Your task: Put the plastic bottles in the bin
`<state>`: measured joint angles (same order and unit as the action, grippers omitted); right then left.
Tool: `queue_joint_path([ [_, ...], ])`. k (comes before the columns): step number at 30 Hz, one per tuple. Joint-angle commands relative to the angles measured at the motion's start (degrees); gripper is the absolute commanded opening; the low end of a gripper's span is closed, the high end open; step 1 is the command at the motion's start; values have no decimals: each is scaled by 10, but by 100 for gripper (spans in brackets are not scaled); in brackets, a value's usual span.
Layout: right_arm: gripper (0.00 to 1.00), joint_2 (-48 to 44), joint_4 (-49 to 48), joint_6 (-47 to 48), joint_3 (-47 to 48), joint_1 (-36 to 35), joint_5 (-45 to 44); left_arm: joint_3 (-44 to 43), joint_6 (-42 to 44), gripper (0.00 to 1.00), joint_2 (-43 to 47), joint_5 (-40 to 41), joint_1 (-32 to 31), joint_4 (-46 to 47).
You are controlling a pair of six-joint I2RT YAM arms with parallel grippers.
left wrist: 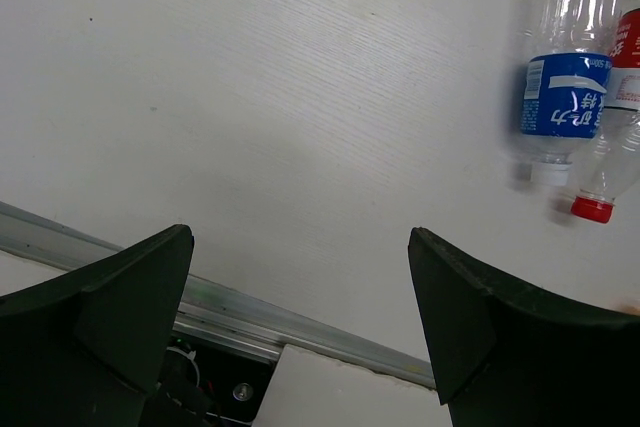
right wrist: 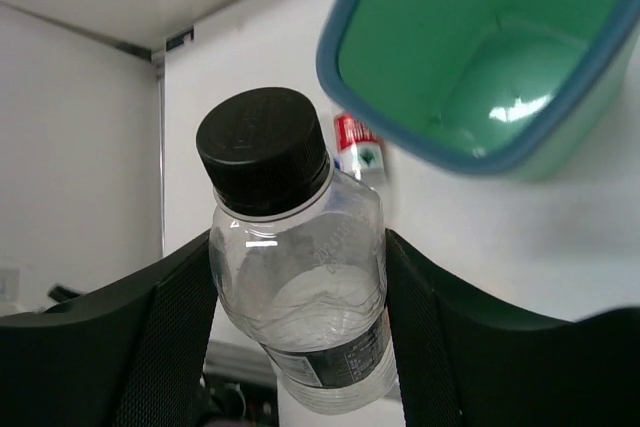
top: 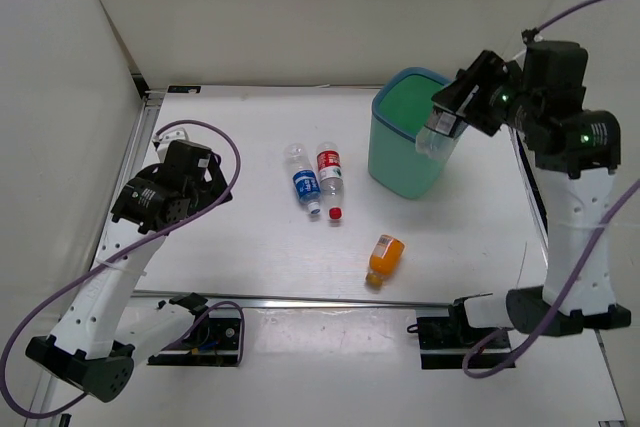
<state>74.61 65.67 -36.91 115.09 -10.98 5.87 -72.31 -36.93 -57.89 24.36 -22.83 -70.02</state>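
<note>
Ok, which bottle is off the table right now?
The black-capped dark-label bottle, clamped in the right gripper by the bin; the blue-label bottle, red-label bottle and orange bottle lie on the table.

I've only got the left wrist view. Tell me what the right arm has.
Observer: The right fingers are shut on the dark-label bottle, black cap on.
Operator: Give me its position against the bin.
Observer: In the top view it hangs at the right rim of the bin, not yet dropped in.
Operator: Report any bottle I can't see.
Observer: An orange bottle lies on the table toward the near edge, apart from your two.
</note>
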Motion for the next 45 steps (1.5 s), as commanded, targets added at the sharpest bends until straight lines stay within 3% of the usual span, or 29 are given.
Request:
queue_joint_path([
  [1,35,65,-39,26,65,-2,-33,3,-1,100,9,-12,2,16],
  [10,41,162,-158,75,60,-2,-149,9,16,100,21,-35,2,23],
  [15,46,219,-172,96,127,3,-162,23,16,100,26,-41,2,23],
  [19,70,245,-172,96,132,3,-177,29,16,100,20,-46,2,37],
  [23,85,240,-172,96,91,3,-183,13,11,100,-3,-46,2,51],
  [24,97,240,-172,96,91,3,-183,4,11,100,-8,-51,2,51],
  [30,100,196,-131,101,147,3,-205,-9,11,100,-21,-46,2,51],
  [34,100,89,-99,70,66,-45,-164,-2,16,100,7,-55,2,62],
  [38,100,-53,-65,7,-154,-119,-156,20,23,100,43,-89,2,109],
  [39,100,-108,-50,-28,-253,-150,-156,29,28,100,48,-97,2,125],
  [43,100,-207,-19,-113,-433,-208,-143,44,28,100,54,-121,2,143],
  [45,99,-238,-12,-165,-480,-233,-143,44,28,100,40,-127,2,143],
])
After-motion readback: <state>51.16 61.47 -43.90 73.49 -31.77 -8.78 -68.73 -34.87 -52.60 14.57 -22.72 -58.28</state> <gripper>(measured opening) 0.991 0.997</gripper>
